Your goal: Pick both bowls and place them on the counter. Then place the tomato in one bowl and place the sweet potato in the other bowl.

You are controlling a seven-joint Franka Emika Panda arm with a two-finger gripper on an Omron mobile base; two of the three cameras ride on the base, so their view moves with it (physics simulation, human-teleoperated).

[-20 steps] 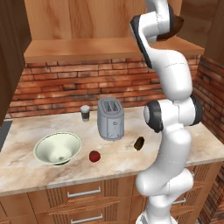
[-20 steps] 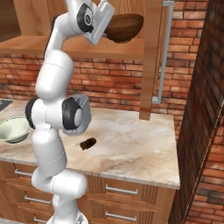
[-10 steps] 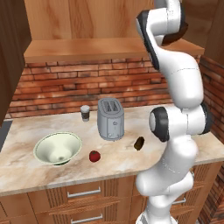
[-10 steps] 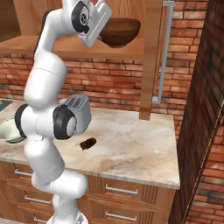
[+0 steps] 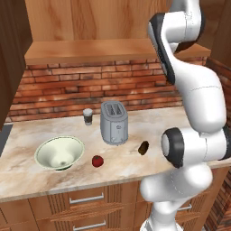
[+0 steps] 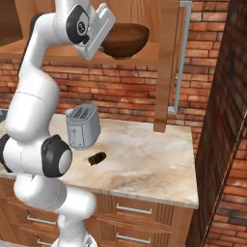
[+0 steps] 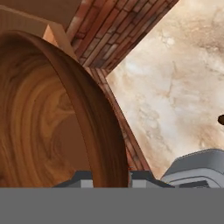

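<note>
Worktop (image 5: 189,122): beige marble-patterned slab with wooden drawers below, backed by a red brick wall; it carries everything listed here except the brown bowl.
Arm: rises from the base and reaches up toward the wooden cabinet above the worktop.
Dark brown bowl (image 6: 124,41): wooden-looking, held up high in front of the upper cabinet, well above the worktop; in the hand view its rim (image 7: 94,127) runs down between the two finger tips.
End effector (image 7: 111,177): clenched on the rim of the dark brown bowl, one finger inside the wall and one outside.
White and green bowl (image 5: 59,153): upright on the left part of the worktop, pale greenish inside facing up.
Toaster (image 5: 113,122): grey, two slots on top, standing near the middle of the worktop, to the right of the white and green bowl.
Shaker (image 5: 87,116): small grey and dark cylinder near the brick wall, just left of the toaster.
Tomato (image 5: 97,161): glossy red, on the worktop just right of the white and green bowl, near the front edge.
Sweet potato (image 5: 143,148): dark brown oblong lump lying on the worktop in front of the toaster and to its right.
</note>
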